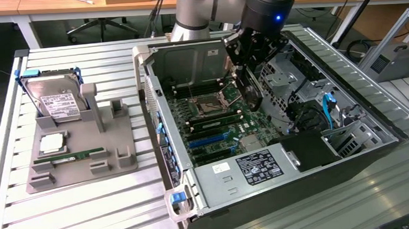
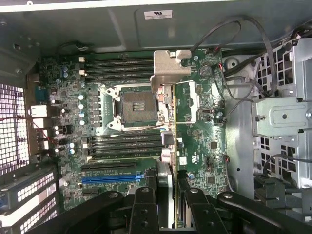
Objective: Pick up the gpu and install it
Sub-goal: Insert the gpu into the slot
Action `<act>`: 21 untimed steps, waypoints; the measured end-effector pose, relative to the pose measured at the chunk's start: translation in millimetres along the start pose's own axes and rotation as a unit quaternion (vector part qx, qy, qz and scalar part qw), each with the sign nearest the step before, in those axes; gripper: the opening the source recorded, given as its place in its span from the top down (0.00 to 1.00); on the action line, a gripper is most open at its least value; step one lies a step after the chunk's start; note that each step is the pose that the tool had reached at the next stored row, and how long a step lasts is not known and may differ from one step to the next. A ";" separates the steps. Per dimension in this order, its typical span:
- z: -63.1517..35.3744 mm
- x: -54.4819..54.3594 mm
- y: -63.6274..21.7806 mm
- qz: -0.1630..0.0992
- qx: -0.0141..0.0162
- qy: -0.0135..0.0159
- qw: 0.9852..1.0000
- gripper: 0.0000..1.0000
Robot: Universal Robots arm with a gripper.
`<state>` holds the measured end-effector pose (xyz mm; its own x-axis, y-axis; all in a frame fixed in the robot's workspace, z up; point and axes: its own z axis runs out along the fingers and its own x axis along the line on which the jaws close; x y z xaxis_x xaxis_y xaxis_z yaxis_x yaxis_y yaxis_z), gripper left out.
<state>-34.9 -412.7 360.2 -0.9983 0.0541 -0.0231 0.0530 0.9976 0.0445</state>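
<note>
- Table [image 1: 82, 63]: slatted metal, carrying everything else.
- Case [image 1: 278, 179]: an open PC tower lying on its side, toward the exterior view's right.
- Arm [image 1: 199, 10]: reaches down into the case from the far side.
- Board [image 2: 204, 122]: a green motherboard on the case floor, with an empty CPU socket [image 2: 134, 105], black memory slots and one blue slot [image 2: 109, 179].
- Tray [image 1: 81, 173]: a grey holder on the exterior view's left, well apart from the case.
- Drive [image 1: 57, 101]: silver with a white label, standing tilted at the tray's far end.
- Gpu [image 1: 251, 88]: inside the case, over the board just beside the socket. In the wrist view it is edge-on, a thin strip ending in a bent silvery bracket [image 2: 168, 66]. Whether it touches the board I cannot tell.
- Gripper [image 2: 168, 195]: its black fingers [image 2: 145, 204] are clamped on the gpu from both flat sides.
- Memory stick [image 1: 70, 157]: narrow and green, lying on the tray.
</note>
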 end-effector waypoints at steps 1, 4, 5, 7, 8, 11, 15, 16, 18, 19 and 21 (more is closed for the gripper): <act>0.0 0.0 0.0 -0.002 0.000 0.000 1.000 0.73; 0.0 0.0 0.0 -0.016 0.000 0.001 1.000 0.73; 0.0 0.0 0.0 -0.019 0.000 0.001 1.000 0.73; 0.0 0.0 0.0 -0.025 -0.001 0.001 1.000 0.73; 0.0 0.0 0.0 -0.028 -0.001 0.001 1.000 0.73; 0.0 0.0 0.0 -0.039 -0.001 0.002 0.999 0.73; 0.0 0.0 0.0 -0.059 -0.001 0.003 0.998 0.73; 0.0 0.0 0.0 -0.062 -0.001 0.003 0.998 0.73; 0.0 0.0 0.0 -0.069 -0.002 0.003 0.998 0.73; 0.0 0.0 0.0 -0.072 -0.002 0.003 0.997 0.73; 0.0 0.0 0.0 -0.078 -0.002 0.003 0.997 0.73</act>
<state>-34.9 -412.7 360.1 -0.9946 -0.1013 -0.0231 -0.1022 0.9938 0.0445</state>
